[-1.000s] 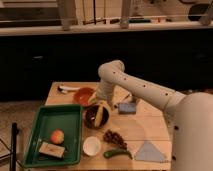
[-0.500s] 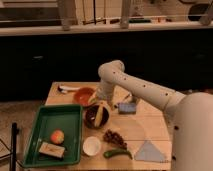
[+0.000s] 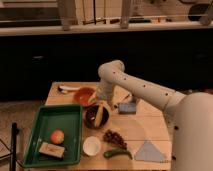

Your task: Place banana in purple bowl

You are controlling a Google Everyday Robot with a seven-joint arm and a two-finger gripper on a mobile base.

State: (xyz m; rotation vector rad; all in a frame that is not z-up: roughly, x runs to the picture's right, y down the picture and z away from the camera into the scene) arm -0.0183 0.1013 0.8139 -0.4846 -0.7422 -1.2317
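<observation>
The pale-yellow banana lies across the inside of the dark purple bowl near the middle of the wooden table. My gripper is at the end of the white arm, just above the bowl's far rim, close to the banana's upper end. The orange bowl sits right behind the purple bowl, to the left of the gripper.
A green tray at the left holds an apple and a tan packet. A small white bowl, dark grapes, a dark green vegetable, a blue-grey cloth and a blue sponge lie on the table.
</observation>
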